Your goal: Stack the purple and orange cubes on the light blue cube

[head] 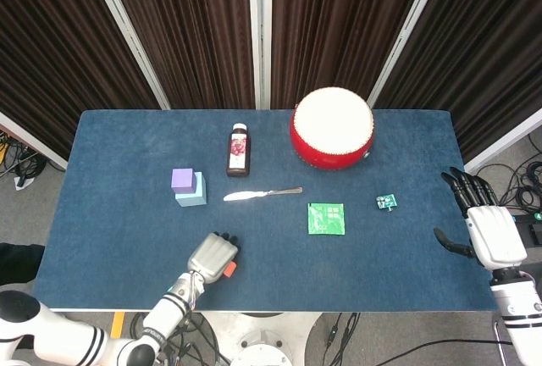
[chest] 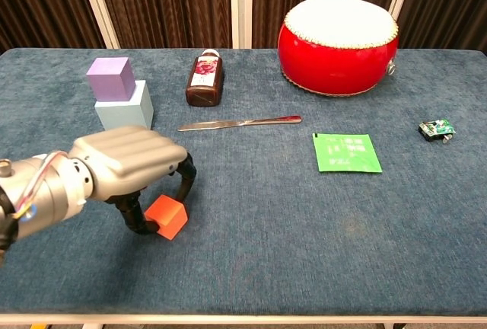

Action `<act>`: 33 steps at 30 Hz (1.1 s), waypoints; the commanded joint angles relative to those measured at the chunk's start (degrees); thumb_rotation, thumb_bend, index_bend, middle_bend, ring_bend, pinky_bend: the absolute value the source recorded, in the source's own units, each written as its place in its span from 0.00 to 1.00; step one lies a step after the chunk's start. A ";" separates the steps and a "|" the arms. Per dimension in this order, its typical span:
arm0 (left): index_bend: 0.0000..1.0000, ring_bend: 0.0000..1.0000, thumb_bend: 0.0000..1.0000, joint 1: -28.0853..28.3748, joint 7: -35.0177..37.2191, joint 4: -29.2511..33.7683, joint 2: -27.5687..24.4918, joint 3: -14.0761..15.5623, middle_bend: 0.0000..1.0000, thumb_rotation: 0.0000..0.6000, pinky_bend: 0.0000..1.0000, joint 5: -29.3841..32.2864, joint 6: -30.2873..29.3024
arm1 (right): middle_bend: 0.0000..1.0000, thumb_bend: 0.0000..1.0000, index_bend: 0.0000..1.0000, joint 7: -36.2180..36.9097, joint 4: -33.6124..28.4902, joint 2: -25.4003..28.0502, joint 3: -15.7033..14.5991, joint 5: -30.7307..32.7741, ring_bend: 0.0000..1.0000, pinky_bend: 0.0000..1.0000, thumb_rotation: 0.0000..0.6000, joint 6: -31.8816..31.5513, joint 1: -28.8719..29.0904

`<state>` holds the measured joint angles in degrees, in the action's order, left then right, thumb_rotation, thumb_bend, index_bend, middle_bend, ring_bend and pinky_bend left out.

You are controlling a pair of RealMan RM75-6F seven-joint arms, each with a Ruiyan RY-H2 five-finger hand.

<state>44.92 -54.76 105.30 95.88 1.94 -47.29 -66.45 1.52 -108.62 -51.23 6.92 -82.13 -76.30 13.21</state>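
The purple cube (chest: 111,78) (head: 181,180) sits on the light blue cube (chest: 126,110) (head: 195,193) at the table's left. Near the front edge, my left hand (chest: 125,166) (head: 213,254) arches over the orange cube (chest: 166,218) (head: 229,270) and pinches it between thumb and fingers. The cube is flat on the table, turned at an angle. My right hand (head: 487,230) hangs beyond the table's right edge with fingers spread, holding nothing; the chest view does not show it.
A dark sauce bottle (chest: 205,78) lies behind a butter knife (chest: 240,122) mid-table. The red drum (chest: 338,33) stands at the back right. A green packet (chest: 346,152) and a small circuit module (chest: 437,129) lie to the right.
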 commanded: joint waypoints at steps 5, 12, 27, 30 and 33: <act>0.57 0.33 0.28 -1.89 -1.21 8.23 -7.18 -0.33 0.40 1.00 0.44 1.20 -6.67 | 0.00 0.20 0.00 0.33 0.11 0.10 0.11 0.27 0.00 0.00 1.00 0.26 0.09; 0.57 0.33 0.28 -3.15 -2.06 18.03 -16.43 -4.15 0.40 1.00 0.44 4.12 -14.17 | 0.00 0.20 0.00 -0.01 0.18 -0.13 -0.05 -0.50 0.00 0.00 1.00 -0.01 0.06; 0.57 0.34 0.28 3.90 1.01 17.71 -26.87 -19.79 0.41 1.00 0.45 19.96 -10.43 | 0.00 0.20 0.00 -1.52 0.04 -0.91 -0.03 -0.64 0.00 0.00 1.00 0.18 0.43; 0.57 0.34 0.28 5.49 2.55 14.87 -26.47 -21.35 0.41 1.00 0.45 24.39 -8.16 | 0.00 0.20 0.00 -2.09 0.04 -1.12 -0.05 -0.35 0.00 0.00 1.00 0.47 0.57; 0.57 0.34 0.28 7.54 2.91 11.24 -25.42 -22.35 0.41 1.00 0.45 28.73 -6.31 | 0.00 0.20 0.00 -2.39 0.10 -1.29 -0.10 -0.27 0.00 0.00 1.00 0.69 0.69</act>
<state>50.23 -52.85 119.98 69.81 -18.89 -22.43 -75.08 -0.84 -108.54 -52.50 6.83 -82.41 -75.63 13.88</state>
